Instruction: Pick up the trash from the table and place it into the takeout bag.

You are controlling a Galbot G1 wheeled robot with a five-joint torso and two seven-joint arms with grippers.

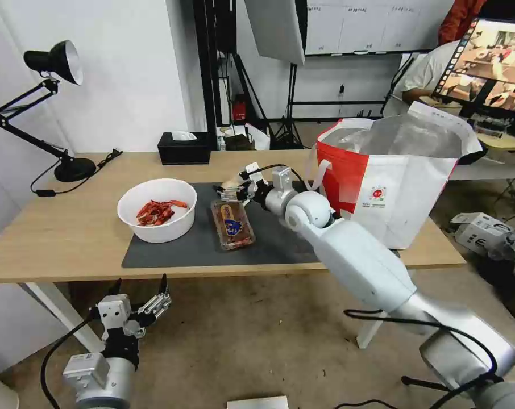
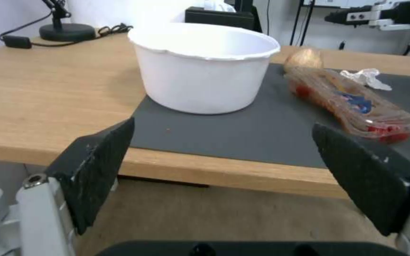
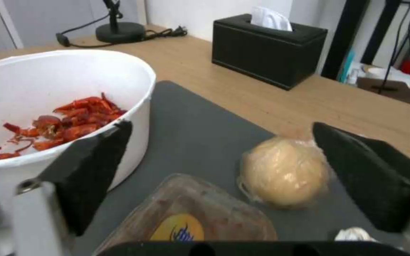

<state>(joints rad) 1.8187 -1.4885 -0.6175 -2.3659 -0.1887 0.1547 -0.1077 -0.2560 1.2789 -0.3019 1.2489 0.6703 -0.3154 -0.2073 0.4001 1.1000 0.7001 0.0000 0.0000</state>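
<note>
Over the dark mat my right gripper (image 3: 221, 170) hovers wide open above the knotted beige bag (image 3: 283, 172) — just beside the plastic tray (image 1: 232, 222) and bowl (image 1: 157, 209). I should centre, descend, close gently. My left gripper (image 1: 142, 295) waits open in front of the desk (image 1: 58, 238).

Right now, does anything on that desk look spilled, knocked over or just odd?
Nothing looks spilled. The white bowl stands upright with its red shells inside, and the clear tray lies flat on the grey mat, set slightly askew. The takeout bag stands open. The right gripper hovers open over the beige bag.
</note>
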